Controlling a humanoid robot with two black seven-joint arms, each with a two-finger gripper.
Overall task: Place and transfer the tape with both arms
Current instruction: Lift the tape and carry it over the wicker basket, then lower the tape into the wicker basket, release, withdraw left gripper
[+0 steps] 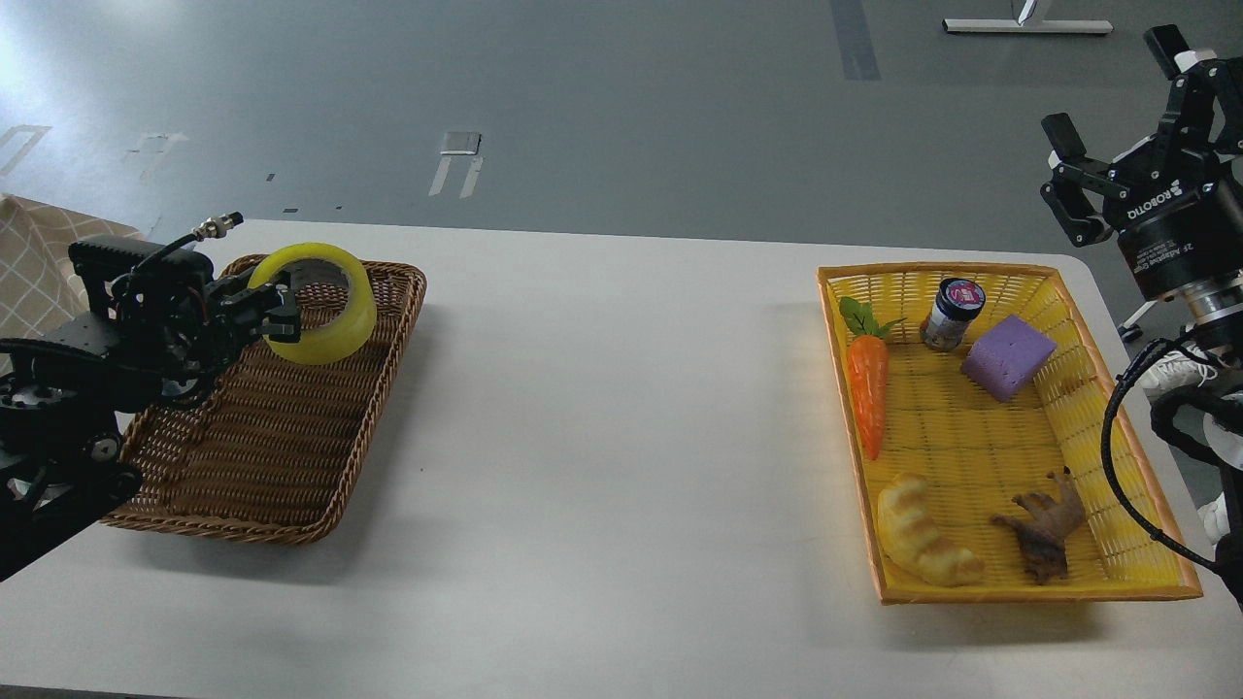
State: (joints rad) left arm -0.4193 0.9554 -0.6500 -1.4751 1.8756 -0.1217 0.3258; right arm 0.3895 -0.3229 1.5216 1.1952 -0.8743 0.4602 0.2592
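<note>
The tape point(325, 313) is a yellow translucent roll with a grey core. My left gripper point(280, 313) is shut on its near rim and holds it low over the far end of the brown wicker basket point(282, 456) at the table's left. I cannot tell whether the roll touches the basket floor. My right gripper point(1126, 107) is open and empty, raised beyond the table's far right corner, above and behind the yellow basket point(981, 582).
The yellow basket holds a toy carrot point(867, 383), a small jar point(952, 313), a purple block point(1008, 356), a croissant toy point(923, 544) and a brown animal figure point(1044, 529). A checkered cloth point(39, 252) lies at the far left. White tabletop point(621, 408) lies between the baskets.
</note>
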